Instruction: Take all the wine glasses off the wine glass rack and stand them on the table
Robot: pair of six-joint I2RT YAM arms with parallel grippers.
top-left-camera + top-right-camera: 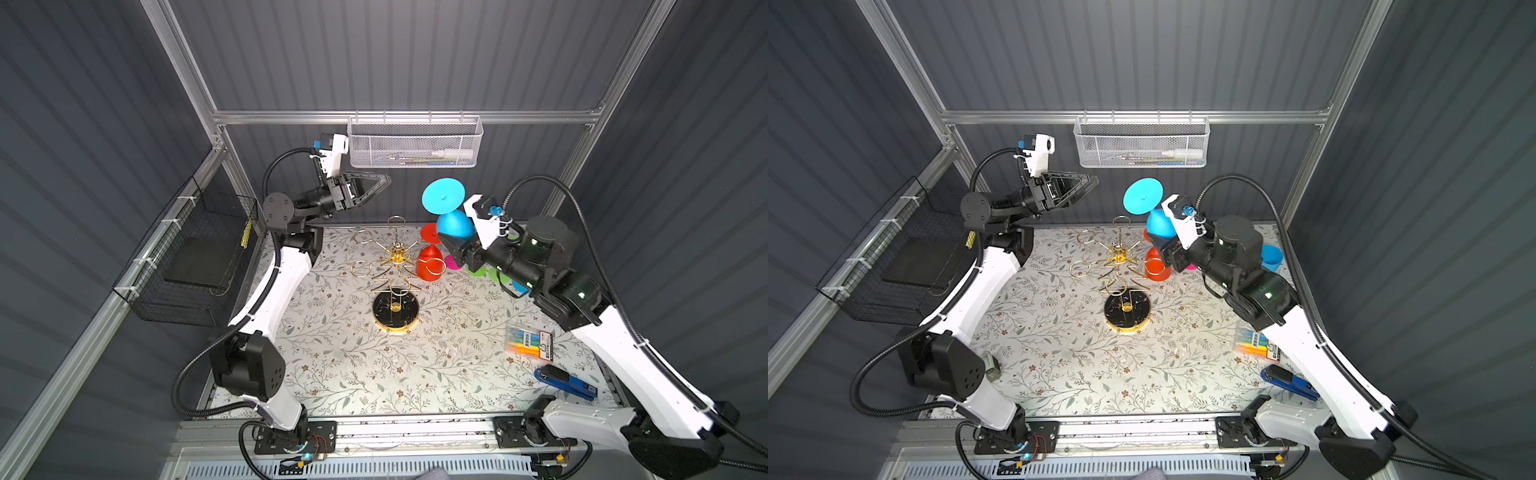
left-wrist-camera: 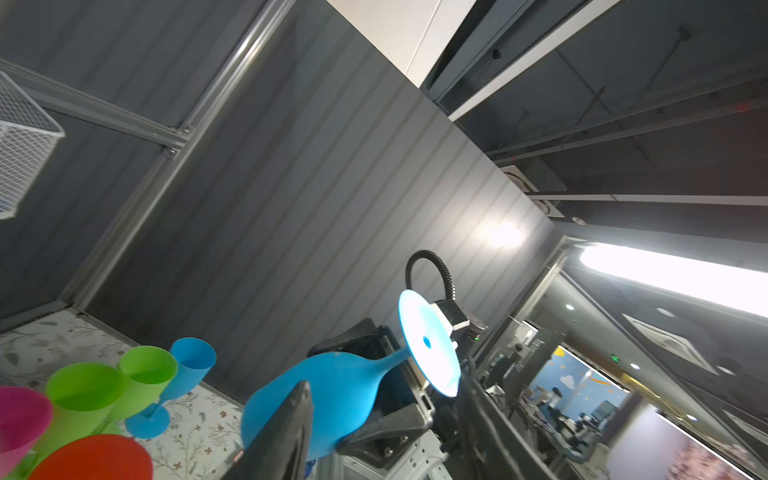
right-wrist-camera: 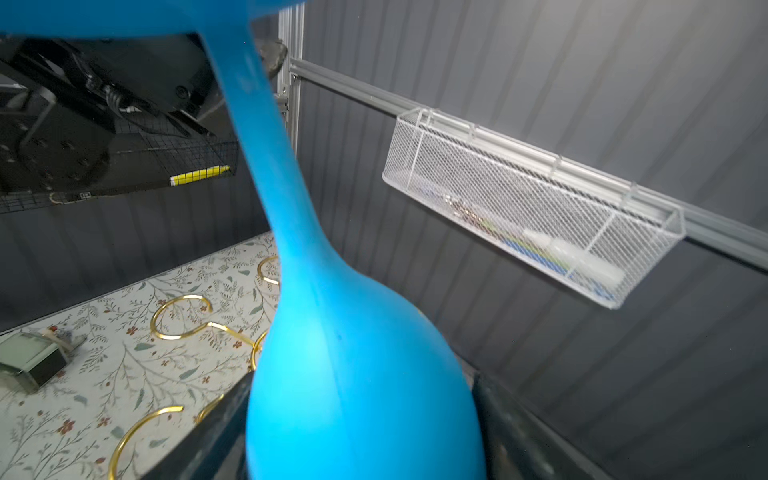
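Two claws, one glass: my right claw [image 3: 359, 415] grips the blue wine glass [image 1: 455, 224] by its bowl. The glass is tilted with its foot uppermost, aloft near the back wall and clear of the wine glass rack [image 1: 395, 270]. The rack stands on the floral bench [image 1: 332, 353], and the glass is up and to the right of its gold loops, touching none. My left claw [image 1: 382, 183] sits high on the rack's other side, jaws apart and empty, well apart from the glass. A red glass [image 1: 430, 266] is at the rack's right-hand loop; whether it hangs there I cannot tell.
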